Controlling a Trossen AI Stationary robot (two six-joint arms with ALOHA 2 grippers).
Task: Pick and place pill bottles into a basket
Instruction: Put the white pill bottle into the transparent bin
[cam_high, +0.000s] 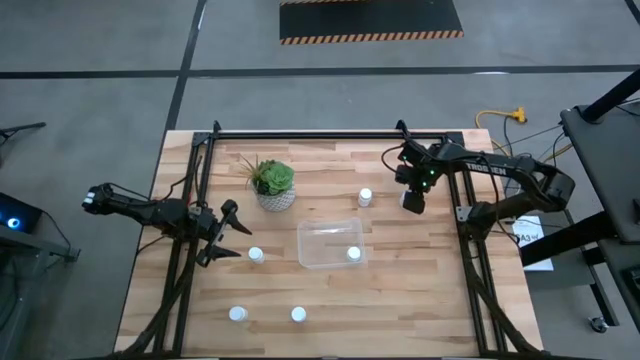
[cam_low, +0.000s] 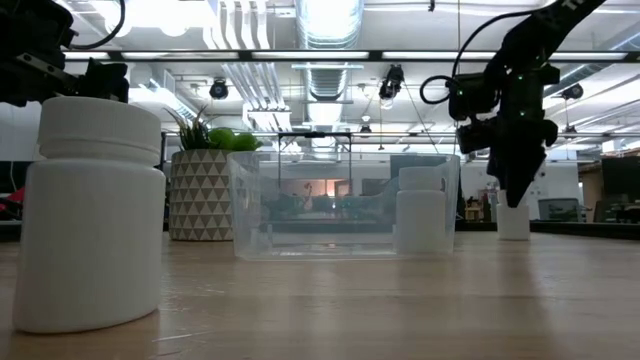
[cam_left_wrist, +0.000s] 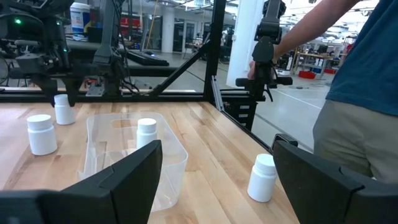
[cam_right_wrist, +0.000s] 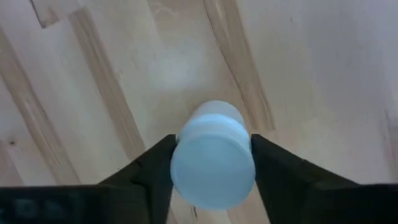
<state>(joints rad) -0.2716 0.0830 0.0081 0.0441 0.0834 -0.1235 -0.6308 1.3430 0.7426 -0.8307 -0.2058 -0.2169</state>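
Near bottles: you have two pill bottles (cam_high: 237, 314) loose at the table's (cam_high: 420, 310) front edge; a third sits beside the left gripper (cam_high: 232, 232), which waits spread wide.
Basket: the clear basket (cam_high: 318, 232) holds one bottle (cam_high: 353, 254).
Right gripper: the right gripper (cam_right_wrist: 213, 163) pinches a bottle cap (cam_right_wrist: 213, 165) from above, ready for lifting.
Far: one bottle (cam_high: 365, 197) stands just beside it.

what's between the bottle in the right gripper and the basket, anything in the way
Nothing visible blocks it. The right gripper has its fingers on either side of a pill bottle at the table's right side. The wood toward the basket looks bare; the one loose bottle nearby stands beyond the basket's far edge, off the direct line.
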